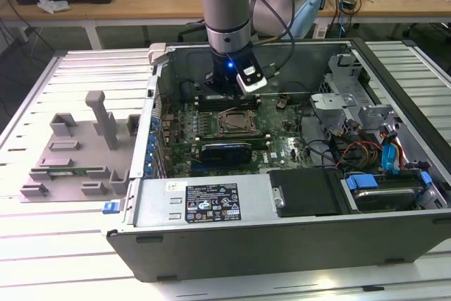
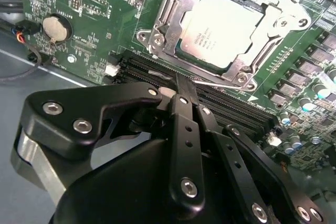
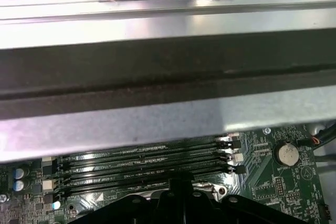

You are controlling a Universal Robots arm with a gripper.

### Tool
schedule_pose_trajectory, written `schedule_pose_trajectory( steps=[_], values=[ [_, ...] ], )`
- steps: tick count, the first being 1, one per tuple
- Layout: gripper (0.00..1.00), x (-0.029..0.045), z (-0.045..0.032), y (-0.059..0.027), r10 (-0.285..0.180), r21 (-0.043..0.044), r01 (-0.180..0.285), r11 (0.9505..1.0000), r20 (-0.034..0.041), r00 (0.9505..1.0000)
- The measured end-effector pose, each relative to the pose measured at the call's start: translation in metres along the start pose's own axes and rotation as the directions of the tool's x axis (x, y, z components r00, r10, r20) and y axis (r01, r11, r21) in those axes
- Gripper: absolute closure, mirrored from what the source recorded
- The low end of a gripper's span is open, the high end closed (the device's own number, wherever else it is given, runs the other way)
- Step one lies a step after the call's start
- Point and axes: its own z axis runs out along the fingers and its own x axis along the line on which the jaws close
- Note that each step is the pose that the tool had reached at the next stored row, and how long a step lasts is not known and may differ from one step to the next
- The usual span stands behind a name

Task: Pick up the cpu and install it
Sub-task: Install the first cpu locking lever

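Silver-grey cpu [image 2: 223,27] with a pale rim, set on a green motherboard [image 2: 94,3]. Black end effector [image 2: 184,85]. The fixture plate [image 1: 70,160] looks grey, perhaps mauve-tinged, on a white ribbed table [image 1: 42,244].

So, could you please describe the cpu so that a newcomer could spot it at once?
Look into the open computer case, at the green motherboard inside. Near the board's middle sits a metal socket frame, and the cpu lies inside it: the one flat, silver-grey square, unlike the long black memory slots beside it.
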Motion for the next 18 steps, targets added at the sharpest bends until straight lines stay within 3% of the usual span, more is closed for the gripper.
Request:
schedule_pose_trajectory(
  steps=[3, 12, 14, 18],
  values=[
    [0.89, 0.0004, 0.0017, -0.0002, 0.036, 0.0040, -0.036, 0.9994, 0.0064, 0.9993],
    [0.89, 0.0069, 0.0058, 0.0037, 0.075, 0.0099, -0.075, 0.9971, 0.0174, 0.9970],
    [0.89, 0.0071, 0.0078, 0.0037, 0.072, 0.0214, -0.073, 0.9971, 0.0264, 0.9971],
    [0.89, 0.0073, 0.0091, 0.0035, 0.067, 0.0432, -0.069, 0.9967, 0.0352, 0.9971]
  ],
)
